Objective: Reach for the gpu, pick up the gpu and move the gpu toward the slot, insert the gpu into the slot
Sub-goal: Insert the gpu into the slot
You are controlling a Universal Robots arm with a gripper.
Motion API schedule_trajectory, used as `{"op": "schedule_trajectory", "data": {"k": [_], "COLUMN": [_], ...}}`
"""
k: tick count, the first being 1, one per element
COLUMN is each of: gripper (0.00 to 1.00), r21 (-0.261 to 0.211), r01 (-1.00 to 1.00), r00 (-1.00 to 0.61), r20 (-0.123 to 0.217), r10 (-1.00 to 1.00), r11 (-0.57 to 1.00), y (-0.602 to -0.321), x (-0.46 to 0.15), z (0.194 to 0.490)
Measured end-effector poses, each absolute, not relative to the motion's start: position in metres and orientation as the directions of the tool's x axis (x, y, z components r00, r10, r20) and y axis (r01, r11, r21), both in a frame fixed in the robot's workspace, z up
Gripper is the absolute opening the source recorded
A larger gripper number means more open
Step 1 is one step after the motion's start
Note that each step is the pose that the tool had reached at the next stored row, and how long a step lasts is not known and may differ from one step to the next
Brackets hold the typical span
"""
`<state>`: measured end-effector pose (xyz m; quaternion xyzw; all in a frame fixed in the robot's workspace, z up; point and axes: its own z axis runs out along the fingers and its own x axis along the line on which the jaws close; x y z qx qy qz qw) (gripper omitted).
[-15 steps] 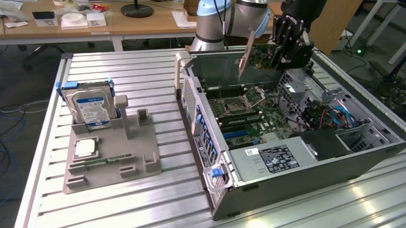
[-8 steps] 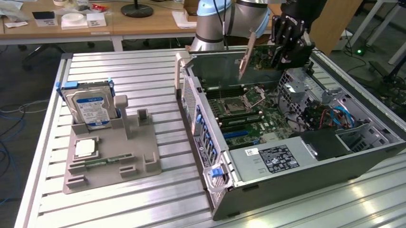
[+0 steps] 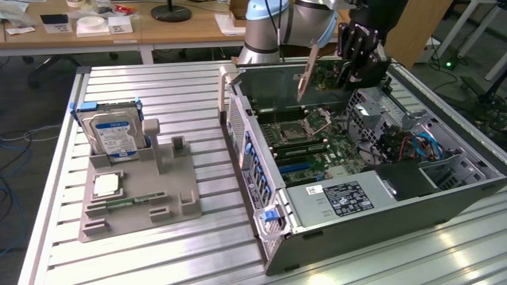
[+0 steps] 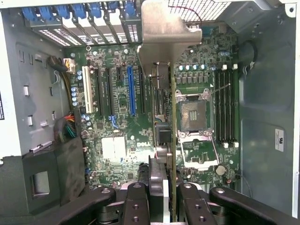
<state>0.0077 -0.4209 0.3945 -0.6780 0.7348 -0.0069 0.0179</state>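
My gripper (image 4: 161,190) had its fingers (image 4: 188,202) clamped on the gpu (image 3: 307,71). I held it upright above the open case (image 3: 357,237), near the edge by the arm, not touching the blue slot (image 4: 131,91).

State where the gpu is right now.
In the exterior view, the gpu is gripped by the end effector above the open computer case, raised over the motherboard.

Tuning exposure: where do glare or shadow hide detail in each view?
Exterior view: glare streaks the ribbed silver metal table. Wrist view: the perforated grey case panel washes out white; the black end effector gripping the thin green gpu card sits dark.
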Motion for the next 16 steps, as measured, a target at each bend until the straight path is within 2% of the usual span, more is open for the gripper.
{"op": "schedule_trajectory", "data": {"k": [16], "gripper": [0.28], "r21": [-0.034], "r01": [-0.996], "r00": [-0.080], "r20": [-0.016], "r10": [-0.997], "r11": [0.080], "y": [-0.421], "x": [0.008], "z": [0.382]}}
